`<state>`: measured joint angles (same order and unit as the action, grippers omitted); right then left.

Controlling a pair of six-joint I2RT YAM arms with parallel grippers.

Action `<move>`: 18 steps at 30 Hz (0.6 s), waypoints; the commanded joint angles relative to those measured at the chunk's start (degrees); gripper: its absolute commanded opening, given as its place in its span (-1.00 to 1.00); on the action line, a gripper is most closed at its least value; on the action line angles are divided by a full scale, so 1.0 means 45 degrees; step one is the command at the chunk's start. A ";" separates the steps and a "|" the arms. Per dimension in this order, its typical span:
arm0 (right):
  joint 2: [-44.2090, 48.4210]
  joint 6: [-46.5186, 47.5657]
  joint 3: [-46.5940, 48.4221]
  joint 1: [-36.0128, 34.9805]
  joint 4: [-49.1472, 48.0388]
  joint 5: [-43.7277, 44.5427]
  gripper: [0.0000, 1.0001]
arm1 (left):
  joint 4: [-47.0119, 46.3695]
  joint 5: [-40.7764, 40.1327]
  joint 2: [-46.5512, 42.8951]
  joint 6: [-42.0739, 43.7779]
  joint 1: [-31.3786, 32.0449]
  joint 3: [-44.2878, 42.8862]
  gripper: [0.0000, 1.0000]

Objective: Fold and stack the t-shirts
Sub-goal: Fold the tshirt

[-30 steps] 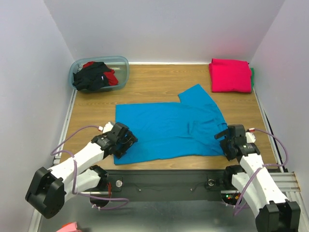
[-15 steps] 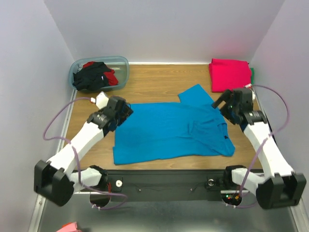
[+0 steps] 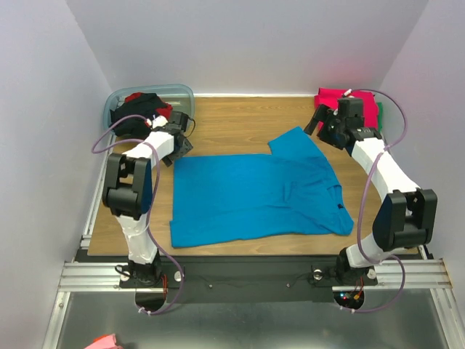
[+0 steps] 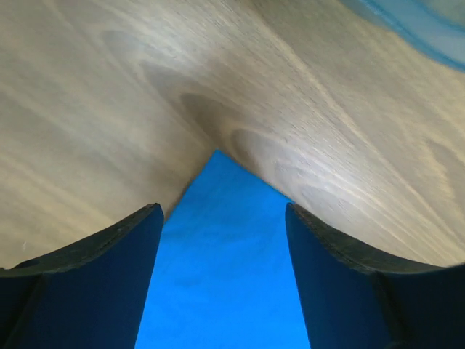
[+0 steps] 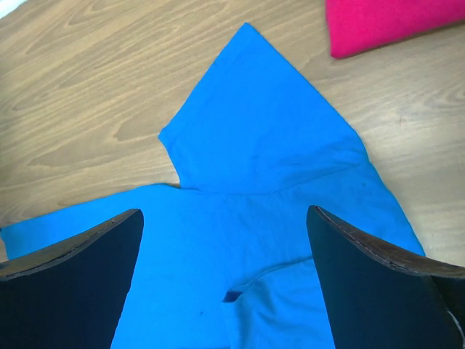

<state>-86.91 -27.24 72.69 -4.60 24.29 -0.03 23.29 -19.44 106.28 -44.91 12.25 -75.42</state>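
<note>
A turquoise-blue t-shirt (image 3: pixel 254 196) lies spread flat in the middle of the wooden table, one sleeve (image 3: pixel 294 145) pointing to the far right. My left gripper (image 3: pixel 180 147) hovers low over its far-left corner, open. In the left wrist view that corner (image 4: pixel 218 276) shows between the two fingers of the left gripper (image 4: pixel 223 214), ungripped. My right gripper (image 3: pixel 320 125) hangs open above the sleeve. In the right wrist view the shirt (image 5: pixel 261 131) lies well below the right gripper (image 5: pixel 224 214). A folded magenta-pink t-shirt (image 3: pixel 330 98) sits at the far right corner, partly hidden by the right arm.
A translucent blue-grey tub (image 3: pixel 185 91) stands at the far left, holding a black shirt (image 3: pixel 138 116) and a red one (image 3: pixel 166 116). Its rim (image 4: pixel 429 36) shows close to the left gripper. White walls close in the table on three sides.
Both arms swung from the near edge to the far side of the shirt: the left gripper to its far-left corner, the right above the sleeve. The left jaws have narrowed a little.
</note>
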 commanded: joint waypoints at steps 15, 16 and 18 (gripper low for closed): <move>-0.1427 0.0838 0.0722 -0.0364 -0.0750 -0.0346 1.00 | 0.0059 0.0042 0.1597 0.0213 -0.0125 -0.0428 -0.09; -0.1795 0.0975 0.1148 -0.0519 -0.0770 -0.0209 1.00 | -0.0018 0.0140 0.1636 0.0252 -0.0125 -0.0389 -0.24; -0.2382 0.1403 0.1735 -0.0734 -0.0750 0.0200 1.00 | -0.0097 0.0277 0.1675 0.0272 -0.0125 -0.0292 -0.38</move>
<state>-94.43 -24.67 74.43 -5.82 23.92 -1.50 23.22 -18.52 112.71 -43.92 11.90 -77.49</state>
